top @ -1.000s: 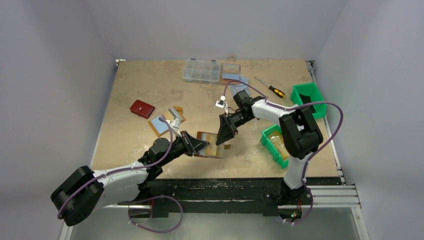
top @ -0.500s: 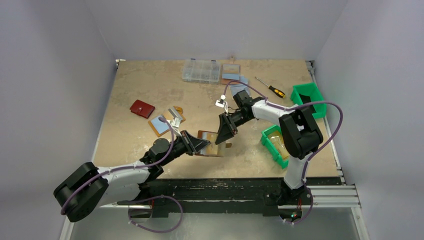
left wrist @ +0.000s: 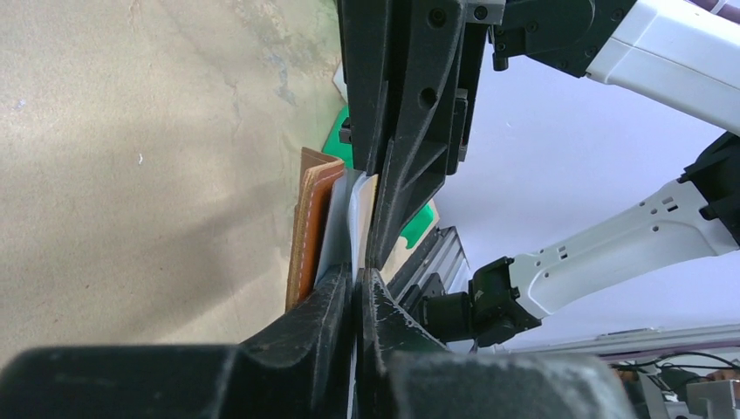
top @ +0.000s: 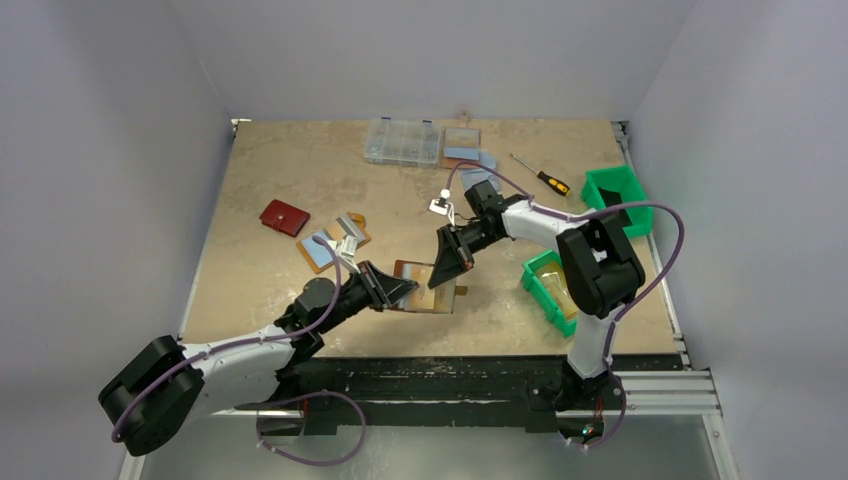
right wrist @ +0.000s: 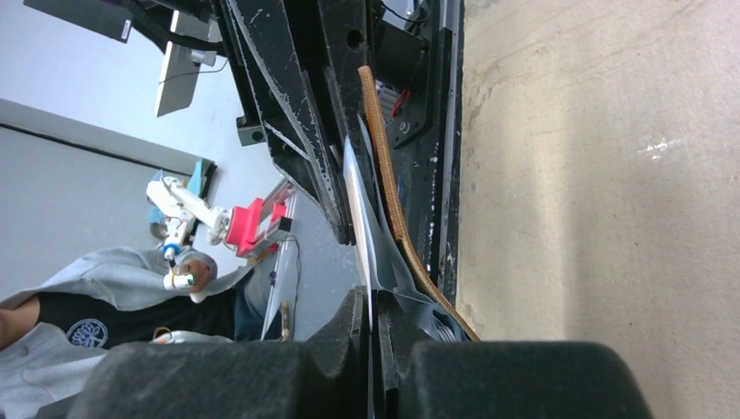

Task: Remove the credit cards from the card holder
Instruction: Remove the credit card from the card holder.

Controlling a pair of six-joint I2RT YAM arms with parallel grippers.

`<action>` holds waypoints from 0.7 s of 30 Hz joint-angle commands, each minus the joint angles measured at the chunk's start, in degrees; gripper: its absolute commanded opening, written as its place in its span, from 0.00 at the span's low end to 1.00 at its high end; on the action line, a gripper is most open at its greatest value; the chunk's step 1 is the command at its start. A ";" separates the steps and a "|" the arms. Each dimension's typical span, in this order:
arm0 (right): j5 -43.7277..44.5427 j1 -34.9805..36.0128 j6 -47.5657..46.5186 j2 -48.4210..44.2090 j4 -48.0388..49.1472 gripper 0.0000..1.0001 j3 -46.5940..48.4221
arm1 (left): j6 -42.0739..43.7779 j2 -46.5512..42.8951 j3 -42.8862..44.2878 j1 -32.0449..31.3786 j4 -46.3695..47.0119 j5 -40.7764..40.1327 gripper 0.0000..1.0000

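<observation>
Card holder, brown leather with pale clear sleeves, stands open on edge between the two arms, near the middle of the tan worktop and towards its near side; whether its lower edge touches the surface cannot be told. The left end effector reaches in from the left, its fingers closed tight on the edge of a pale sleeve just beside the leather cover. The right end effector angles in from the far right, almost tip to tip with the left, its fingers pinched on a thin pale sheet inside the holder; card or sleeve, the wrist view does not show. A green bin sits by the right edge, a second green bin near the right arm. A clear compartment box lies at the back. A dark red wallet lies well to the left, with a brown holder showing a blue card between it and the grip. A screwdriver lies near the far bin
</observation>
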 commanded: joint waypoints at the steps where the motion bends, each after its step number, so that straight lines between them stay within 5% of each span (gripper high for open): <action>1: -1.11 0.14 -0.19 0.58 0.67 0.02 0.09 | -0.15 -2.53 0.56 0.19 1.21 -1.37 0.13; 21: 0.47 -0.64 -0.80 0.97 0.03 0.00 0.26 | -1.06 -4.04 0.15 1.50 -1.28 0.18 0.24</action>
